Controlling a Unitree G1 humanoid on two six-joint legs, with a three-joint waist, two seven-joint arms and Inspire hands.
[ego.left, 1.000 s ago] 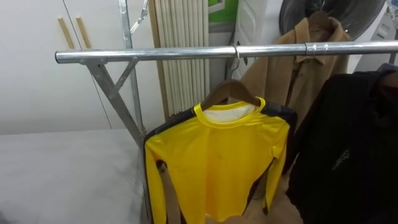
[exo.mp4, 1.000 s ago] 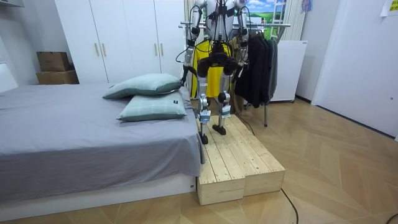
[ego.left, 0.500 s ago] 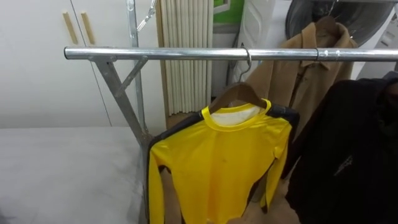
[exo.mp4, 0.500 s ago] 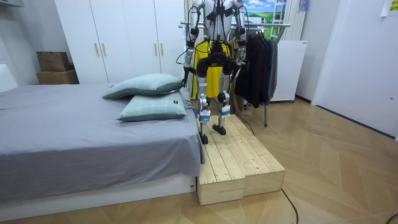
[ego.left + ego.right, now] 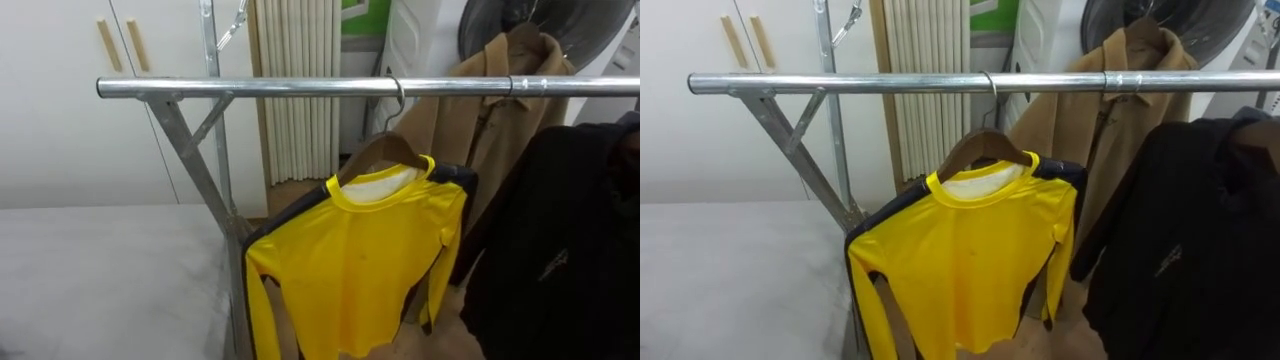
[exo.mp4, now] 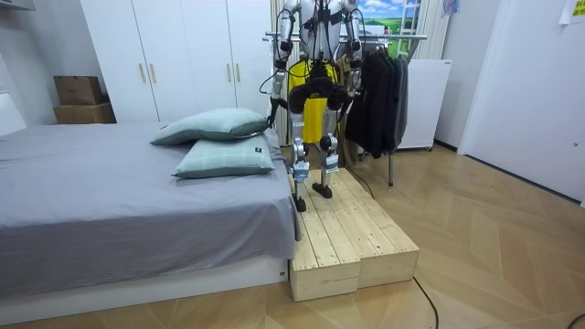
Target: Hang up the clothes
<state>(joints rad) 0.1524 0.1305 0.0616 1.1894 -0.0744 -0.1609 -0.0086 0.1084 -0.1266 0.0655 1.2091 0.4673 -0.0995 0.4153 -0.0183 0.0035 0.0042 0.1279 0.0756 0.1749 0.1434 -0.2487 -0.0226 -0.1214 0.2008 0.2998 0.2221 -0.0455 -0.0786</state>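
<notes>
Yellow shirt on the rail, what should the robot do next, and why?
Probably step back and leave it: the yellow long-sleeved shirt already hangs on its brown wooden hanger, hooked over the shiny metal rail.

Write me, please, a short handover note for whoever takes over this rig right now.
Hands: left hand and right hand look lowered beside the body in the room view; their state is too small to read.
Things: yellow shirt on its wooden hanger, hooked over the metal rail, left of the tan coat and black jacket. The robot stands on the wooden platform, facing the rack.
Done: shirt hangs from the rail.
Left: probably only stepping back, or fetching another garment if one is due.
</notes>
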